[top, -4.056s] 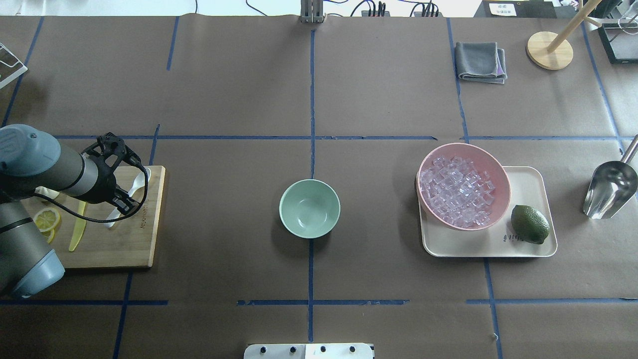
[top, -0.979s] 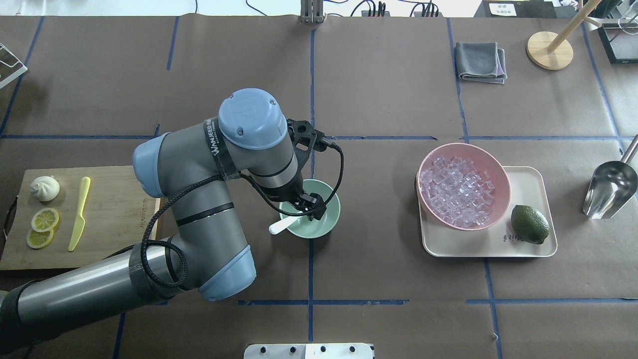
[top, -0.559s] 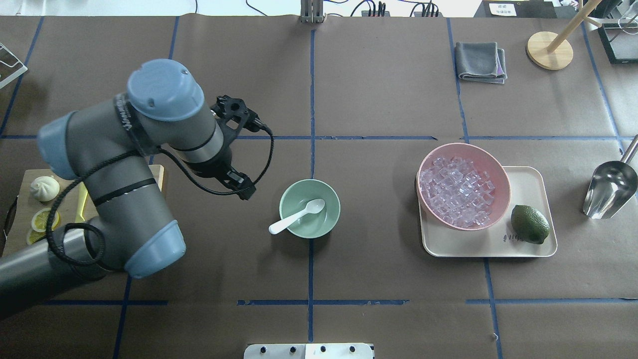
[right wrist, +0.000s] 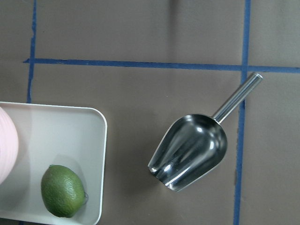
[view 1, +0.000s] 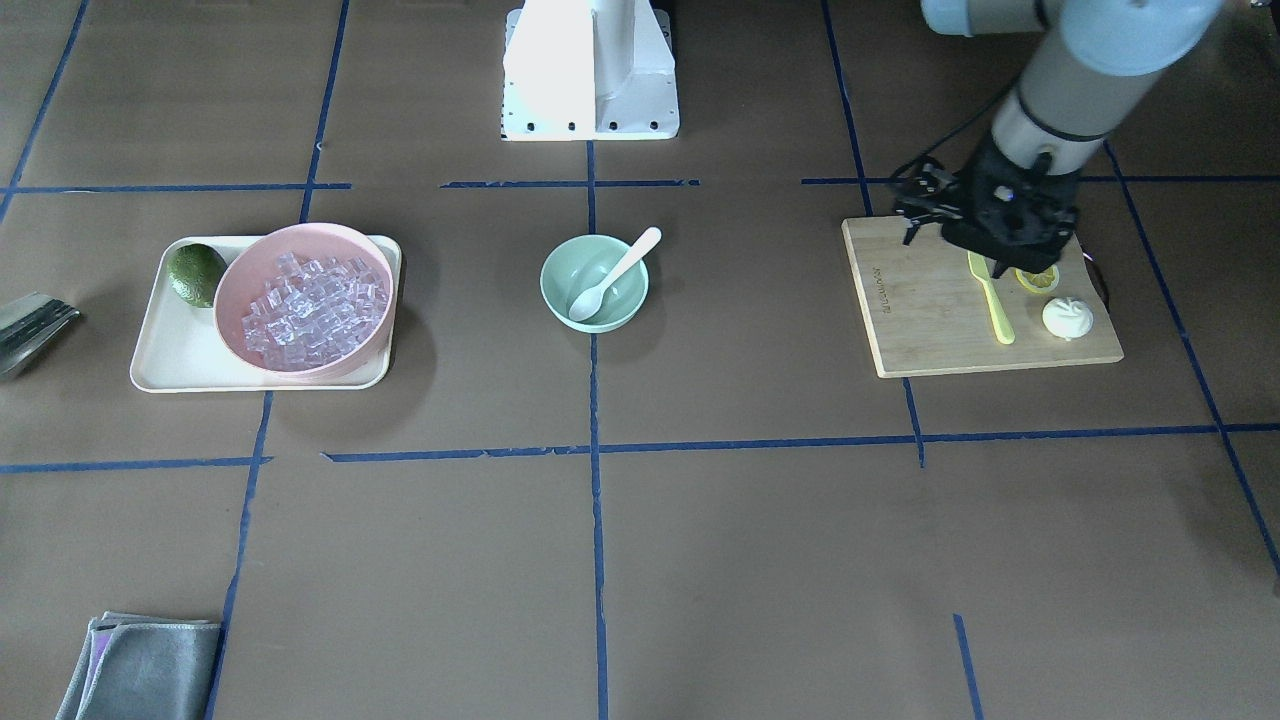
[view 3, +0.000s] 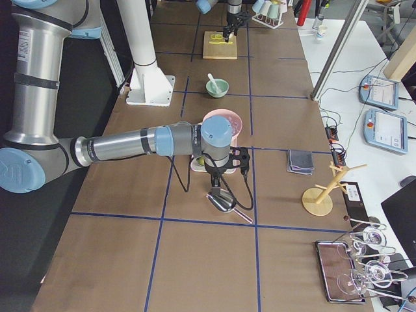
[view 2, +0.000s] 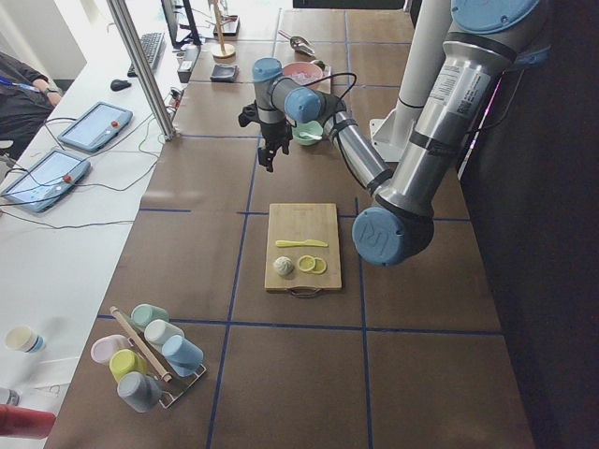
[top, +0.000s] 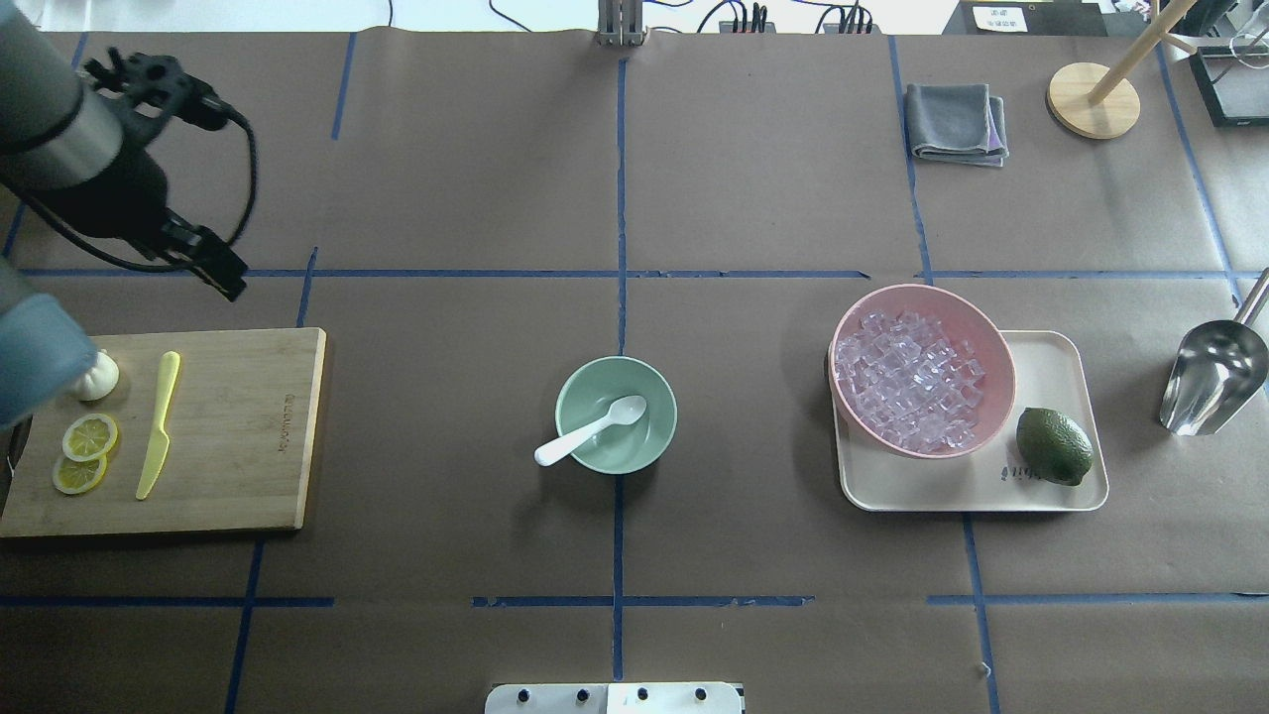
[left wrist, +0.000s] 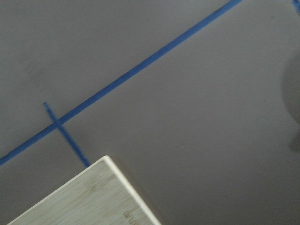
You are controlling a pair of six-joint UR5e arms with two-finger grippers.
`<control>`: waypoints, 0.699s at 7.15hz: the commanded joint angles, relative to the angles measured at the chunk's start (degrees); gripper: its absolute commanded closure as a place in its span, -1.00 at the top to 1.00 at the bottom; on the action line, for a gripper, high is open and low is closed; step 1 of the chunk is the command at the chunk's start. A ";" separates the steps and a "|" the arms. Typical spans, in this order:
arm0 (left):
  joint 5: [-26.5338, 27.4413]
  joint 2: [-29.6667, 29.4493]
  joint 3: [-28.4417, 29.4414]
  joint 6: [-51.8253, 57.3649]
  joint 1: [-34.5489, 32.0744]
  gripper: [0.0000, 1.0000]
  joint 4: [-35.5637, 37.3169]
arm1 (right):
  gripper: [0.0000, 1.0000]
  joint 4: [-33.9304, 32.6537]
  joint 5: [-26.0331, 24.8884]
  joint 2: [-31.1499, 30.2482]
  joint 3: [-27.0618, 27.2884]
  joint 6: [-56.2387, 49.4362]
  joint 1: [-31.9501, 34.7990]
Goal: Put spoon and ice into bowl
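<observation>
The white spoon (top: 592,430) lies in the mint-green bowl (top: 656,436) at the table's middle, scoop inside and handle over the near-left rim; both also show in the front view, spoon (view 1: 612,275) and bowl (view 1: 560,275). The ice (top: 912,377) fills the pink bowl (top: 1001,357) on the right. My left gripper (top: 226,276) hangs far left, beyond the cutting board, well away from the bowl; it looks open and holds nothing. My right gripper (view 3: 216,185) shows only in the exterior right view, above the metal scoop (right wrist: 190,152); I cannot tell whether it is open or shut.
A wooden cutting board (top: 248,426) at the left carries a yellow-green knife (top: 157,426), lemon slices (top: 89,436) and a white bun (top: 99,375). The pink bowl and a lime (top: 1054,445) sit on a cream tray (top: 1051,397). A grey cloth (top: 957,121) and a wooden stand (top: 1091,99) are at the far right.
My left arm carried the spoon from the board to the green bowl, let it go there, and has swung back to the far left. The spoon stays in the bowl.
</observation>
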 commanded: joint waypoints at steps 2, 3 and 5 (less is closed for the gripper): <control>-1.57 14.07 -0.75 0.68 -17.00 1.00 -0.60 | 0.99 -0.06 -0.34 7.95 1.43 7.64 -8.26; -1.04 17.69 0.12 5.64 -20.35 1.00 -0.69 | 0.99 -0.06 -0.52 10.24 1.52 9.49 -10.11; -1.65 19.13 3.89 17.25 -27.30 1.00 -0.60 | 0.99 -0.06 -3.31 13.41 1.61 10.82 -14.85</control>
